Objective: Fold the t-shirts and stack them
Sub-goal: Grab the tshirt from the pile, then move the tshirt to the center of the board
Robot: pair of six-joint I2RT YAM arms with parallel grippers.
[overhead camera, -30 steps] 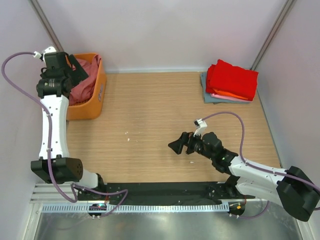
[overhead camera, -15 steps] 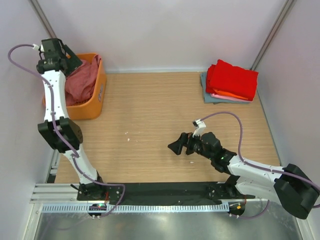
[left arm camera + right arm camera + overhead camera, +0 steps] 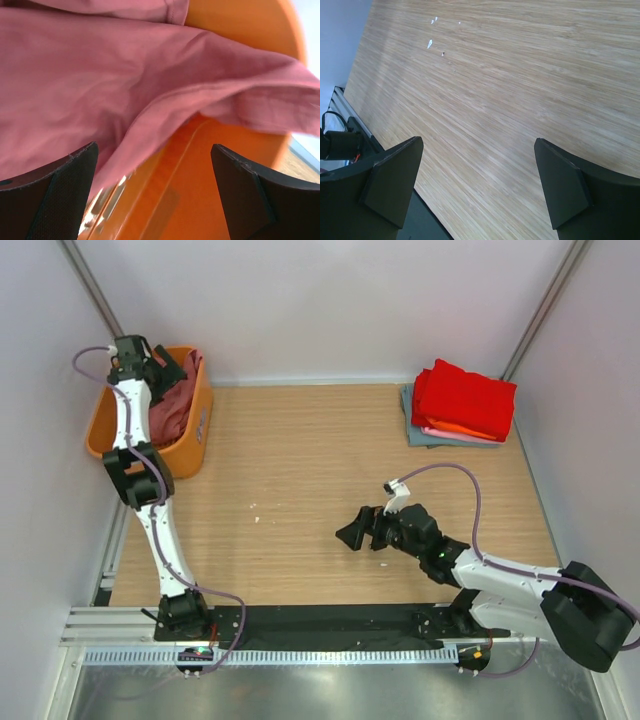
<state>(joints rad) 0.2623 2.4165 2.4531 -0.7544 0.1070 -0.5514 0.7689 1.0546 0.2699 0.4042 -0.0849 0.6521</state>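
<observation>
The left gripper (image 3: 154, 149) is hovering wide open over the salmon-pink t-shirt (image 3: 90, 80) — crumpled in the orange basket (image 3: 235, 25). The right gripper (image 3: 477, 145) is hanging open above the table (image 3: 520, 75) — folded t-shirts (image 3: 462, 400) are sitting stacked far right.

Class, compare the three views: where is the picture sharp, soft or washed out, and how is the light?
Top external view: even, soft light, sharp, no harsh shadows around the folded t-shirts. Left wrist view: very close, so the salmon-pink shirt and orange basket look soft, washed out at the right edge. Right wrist view: tilted; table grain blurs nearer the dark fingers.
</observation>
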